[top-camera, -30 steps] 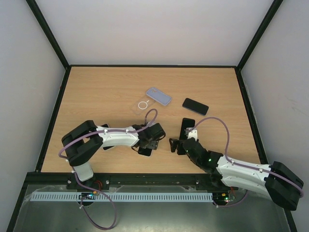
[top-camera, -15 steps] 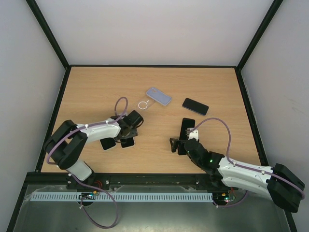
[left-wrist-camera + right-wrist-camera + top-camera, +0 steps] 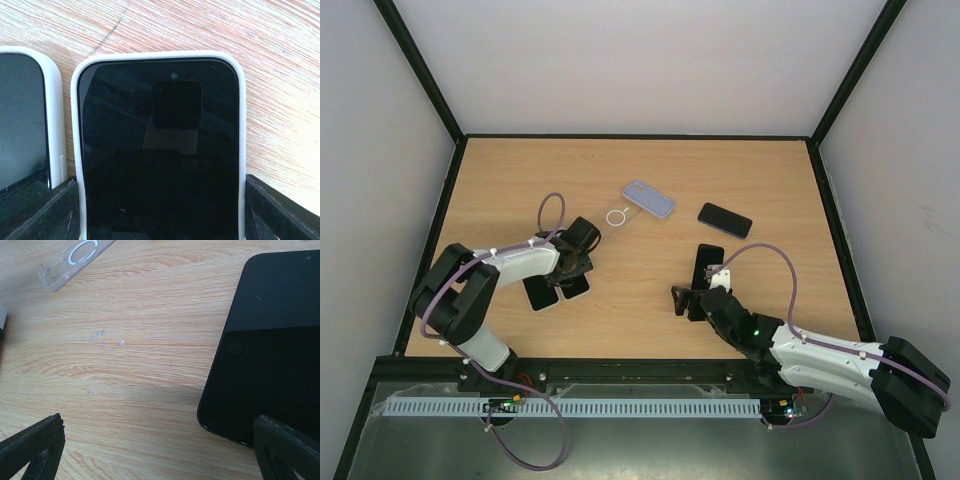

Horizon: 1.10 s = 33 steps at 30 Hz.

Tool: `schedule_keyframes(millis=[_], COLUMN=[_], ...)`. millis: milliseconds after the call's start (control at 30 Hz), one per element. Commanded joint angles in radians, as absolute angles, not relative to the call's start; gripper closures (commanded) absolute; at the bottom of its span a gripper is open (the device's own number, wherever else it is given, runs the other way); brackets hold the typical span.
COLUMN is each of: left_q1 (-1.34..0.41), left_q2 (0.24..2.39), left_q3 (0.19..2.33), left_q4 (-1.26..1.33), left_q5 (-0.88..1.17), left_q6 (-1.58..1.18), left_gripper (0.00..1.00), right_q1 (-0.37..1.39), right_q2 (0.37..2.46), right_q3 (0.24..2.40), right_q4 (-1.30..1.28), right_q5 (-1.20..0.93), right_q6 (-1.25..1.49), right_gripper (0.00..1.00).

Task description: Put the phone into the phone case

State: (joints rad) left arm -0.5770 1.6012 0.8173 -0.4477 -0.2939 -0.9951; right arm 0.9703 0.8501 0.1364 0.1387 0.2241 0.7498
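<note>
A black phone in a white case (image 3: pixel 160 150) lies flat on the wood between the fingers (image 3: pixel 280 210) of my left gripper (image 3: pixel 160 200), which is shut across its width; from above this gripper (image 3: pixel 576 268) is left of centre. A second white-cased phone (image 3: pixel 25 120) lies just beside it. A bare black phone (image 3: pixel 270 340) lies by the right finger of my right gripper (image 3: pixel 157 440), which is open with bare wood and a corner of that phone between its fingers. A clear phone case (image 3: pixel 617 217) with a white ring lies further back, also showing in the right wrist view (image 3: pixel 75 257).
A lavender case or phone (image 3: pixel 649 199) lies partly over the clear case's far end. Another bare black phone (image 3: pixel 725 220) lies at the back right. Dark rails (image 3: pixel 430 250) border the wooden table (image 3: pixel 520 180) on both sides, with white walls beyond.
My left gripper has swept left across the table with the white-cased phone in it, bringing it beside the second cased phone. The right arm has barely moved.
</note>
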Motion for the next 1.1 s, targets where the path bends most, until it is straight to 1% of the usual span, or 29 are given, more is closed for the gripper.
schedule_keyframes(millis=[0, 33, 333, 600, 733, 867, 1067], left_q1=[-0.569, -0.569, -0.570, -0.569, -0.569, -0.564, -0.562], left_q2=[1.613, 1.614, 1.562, 1.495, 1.487, 1.531, 1.669], left_q3=[0.805, 0.804, 0.820, 0.844, 0.870, 0.927, 1.039], left_q4=[-0.460, -0.460, -0.477, -0.497, -0.498, -0.478, -0.427], left_q5=[-0.302, -0.301, -0.298, -0.299, -0.294, -0.268, -0.202], left_q6=[-1.021, -1.022, -1.010, -0.976, -0.945, -0.910, -0.895], left_gripper=[0.41, 0.37, 0.21, 0.09, 0.07, 0.06, 0.10], right_q1=[0.973, 0.973, 0.973, 0.973, 0.973, 0.973, 0.973], right_q2=[0.855, 0.857, 0.861, 0.868, 0.868, 0.868, 0.867], right_q3=[0.128, 0.130, 0.127, 0.129, 0.129, 0.129, 0.129], right_q4=[0.159, 0.159, 0.161, 0.161, 0.160, 0.159, 0.155], right_q5=[0.254, 0.253, 0.252, 0.249, 0.247, 0.249, 0.256], right_q6=[0.761, 0.761, 0.761, 0.761, 0.757, 0.759, 0.761], right_gripper=[0.01, 0.01, 0.01, 0.01, 0.01, 0.01, 0.01])
